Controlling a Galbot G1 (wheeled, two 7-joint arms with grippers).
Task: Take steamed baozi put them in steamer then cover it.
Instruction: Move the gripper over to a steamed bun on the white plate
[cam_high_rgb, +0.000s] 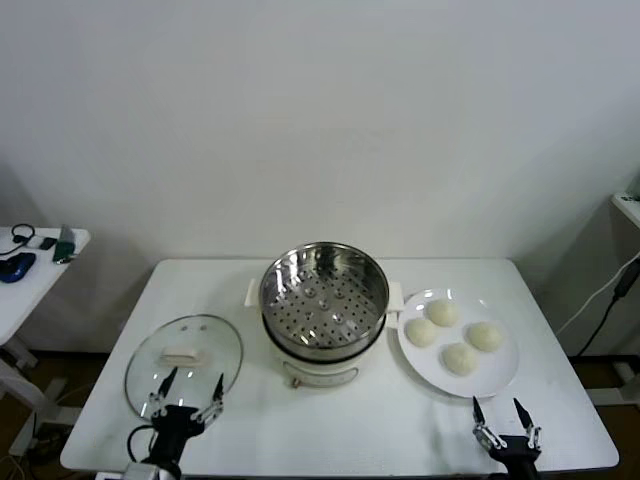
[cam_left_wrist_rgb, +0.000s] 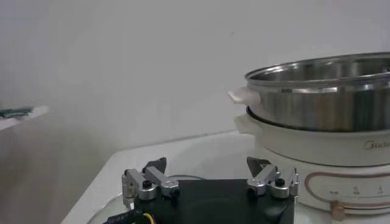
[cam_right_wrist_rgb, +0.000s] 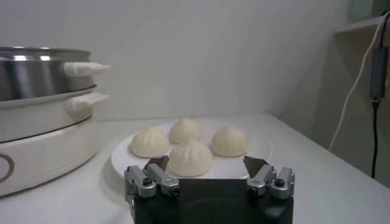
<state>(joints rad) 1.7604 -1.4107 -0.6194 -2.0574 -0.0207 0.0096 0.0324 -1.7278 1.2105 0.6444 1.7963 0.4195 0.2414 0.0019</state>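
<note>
The steamer (cam_high_rgb: 323, 310) stands mid-table, a shiny steel basket with a perforated, empty floor on a cream pot base (cam_high_rgb: 320, 372). Several steamed baozi (cam_high_rgb: 459, 358) lie on a white plate (cam_high_rgb: 415, 362) to its right. The cover (cam_high_rgb: 215, 345), a glass lid with a cream handle, lies flat to the steamer's left. My left gripper (cam_high_rgb: 190, 385) is open at the lid's near edge, holding nothing. My right gripper (cam_high_rgb: 498, 410) is open near the table's front edge, just short of the plate. The right wrist view shows this gripper (cam_right_wrist_rgb: 205, 161) facing the nearest baozi (cam_right_wrist_rgb: 190, 157). In the left wrist view, the left gripper (cam_left_wrist_rgb: 207, 163) faces the wall, with the steamer (cam_left_wrist_rgb: 323, 97) off to its right.
The white table (cam_high_rgb: 330, 430) ends just behind both grippers. A small side table (cam_high_rgb: 30, 250) with dark items stands off to the left. A cable (cam_high_rgb: 610, 300) hangs beyond the table's right edge. A plain white wall rises behind.
</note>
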